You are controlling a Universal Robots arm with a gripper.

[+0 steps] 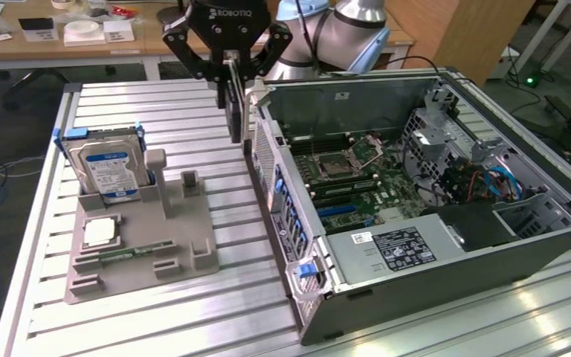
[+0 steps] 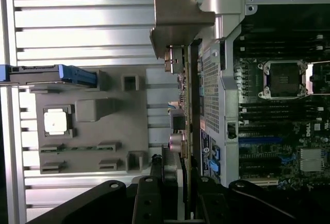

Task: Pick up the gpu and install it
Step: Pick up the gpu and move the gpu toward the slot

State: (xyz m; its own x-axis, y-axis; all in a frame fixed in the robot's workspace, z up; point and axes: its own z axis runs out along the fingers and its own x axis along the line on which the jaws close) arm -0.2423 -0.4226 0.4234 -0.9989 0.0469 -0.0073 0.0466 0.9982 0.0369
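1. Ribbed aluminium table (image 1: 166,312) in a lab, with desks and cables behind it, carries a grey fixture tray (image 1: 181,245) and an open computer case (image 1: 305,312).
2. The gpu (image 1: 234,104) hangs edge-on and upright in the air. It is between the tray and the case, just beside the case's rear panel and outside it.
3. The gripper (image 1: 232,71) pinches the card's upper edge, with its fingers pressed against both faces.
4. In the wrist view the card's board lies along the perforated rear wall, not yet past it.
5. Progress, as I judge it: the pick-up is done, since the card is off the tray and carried. The install is not done, because nothing is seated on the motherboard (image 1: 365,193) and its blue slot (image 1: 340,212) stands bare.
6. On the tray, the hard drive (image 1: 107,167) stands in its holder, the processor chip (image 1: 100,232) lies flat and the memory stick (image 1: 131,253) rests in its groove.
7. Hard to make out:
   - The card shows only as a thin dark edge, so its face and connector fingers cannot be read.
   - How high its lower end hangs above the table is unclear.
   - The gripper body covers the contact point in the wrist view.
   - The arm is cut off at the top of the exterior view.
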